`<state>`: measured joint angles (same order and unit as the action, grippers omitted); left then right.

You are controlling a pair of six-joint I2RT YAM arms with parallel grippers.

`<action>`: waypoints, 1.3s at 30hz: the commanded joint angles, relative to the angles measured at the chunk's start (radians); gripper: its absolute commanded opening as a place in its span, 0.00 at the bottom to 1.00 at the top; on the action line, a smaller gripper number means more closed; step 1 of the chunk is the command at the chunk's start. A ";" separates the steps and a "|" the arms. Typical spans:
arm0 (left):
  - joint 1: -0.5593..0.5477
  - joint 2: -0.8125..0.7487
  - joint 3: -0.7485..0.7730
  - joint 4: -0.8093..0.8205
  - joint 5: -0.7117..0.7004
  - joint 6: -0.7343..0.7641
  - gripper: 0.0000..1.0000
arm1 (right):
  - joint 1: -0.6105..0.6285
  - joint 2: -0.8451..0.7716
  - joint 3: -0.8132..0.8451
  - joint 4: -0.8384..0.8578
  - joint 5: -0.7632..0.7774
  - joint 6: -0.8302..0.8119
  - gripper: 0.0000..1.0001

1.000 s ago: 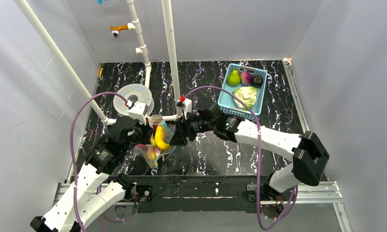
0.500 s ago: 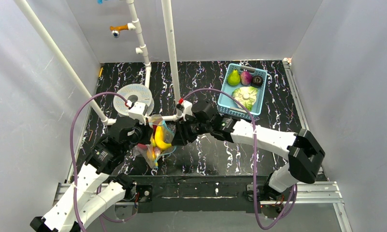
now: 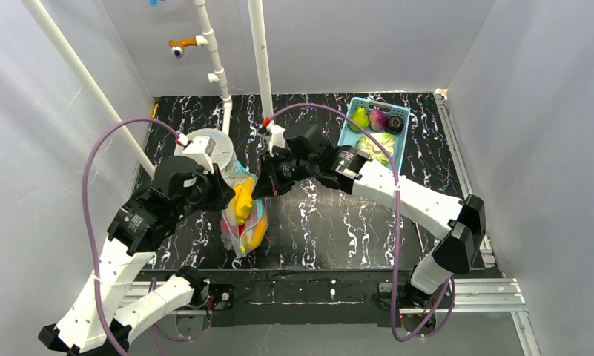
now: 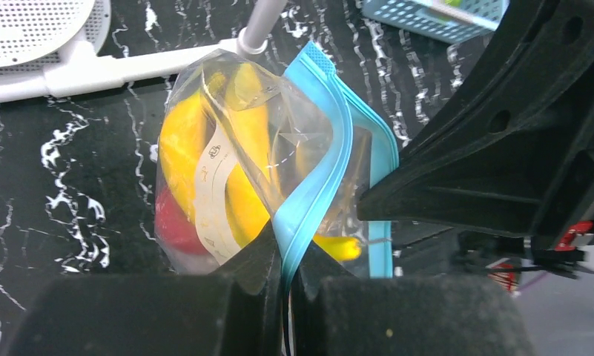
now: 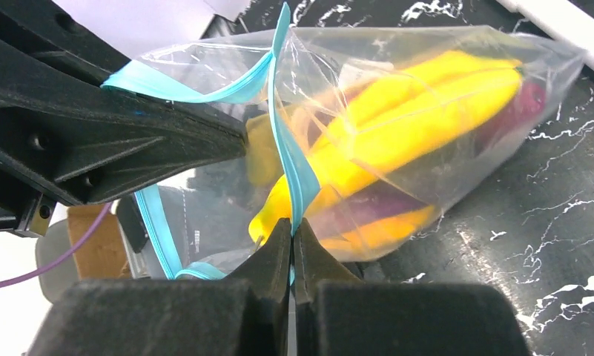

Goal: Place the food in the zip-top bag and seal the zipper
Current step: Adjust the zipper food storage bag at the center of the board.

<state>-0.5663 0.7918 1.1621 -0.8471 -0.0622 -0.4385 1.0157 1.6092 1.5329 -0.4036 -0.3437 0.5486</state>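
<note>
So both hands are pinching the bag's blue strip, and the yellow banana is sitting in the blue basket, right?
Not quite. The banana is inside the clear bag, not the basket; the right wrist view shows it. The left hand and right hand do both pinch the blue strip.

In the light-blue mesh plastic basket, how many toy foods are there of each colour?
Green glossy toy pear: 1
Magenta glossy toy piece: 1
Dark brown-purple round toy piece: 1
Pale green leafy toy piece, partly hidden: 1
Total in the light-blue mesh plastic basket: 4
</note>
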 commanded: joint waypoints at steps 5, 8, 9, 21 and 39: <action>-0.003 0.035 -0.042 -0.094 0.047 -0.159 0.00 | -0.003 0.009 0.048 -0.142 -0.012 -0.032 0.14; -0.003 0.072 -0.098 -0.067 0.015 -0.182 0.00 | -0.015 0.088 0.060 -0.176 -0.002 -0.071 0.14; -0.003 0.094 -0.091 -0.076 0.004 -0.187 0.00 | -0.020 0.114 0.074 -0.195 -0.012 -0.080 0.09; -0.003 -0.026 -0.084 0.022 -0.058 -0.226 0.00 | -0.031 0.065 0.136 -0.216 -0.057 -0.138 0.01; -0.003 0.004 -0.029 0.080 -0.140 -0.003 0.00 | -0.171 -0.034 0.112 -0.116 -0.114 -0.077 0.60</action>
<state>-0.5667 0.7876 1.0872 -0.8545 -0.1752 -0.5329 0.9359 1.6989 1.6463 -0.6102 -0.4406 0.4563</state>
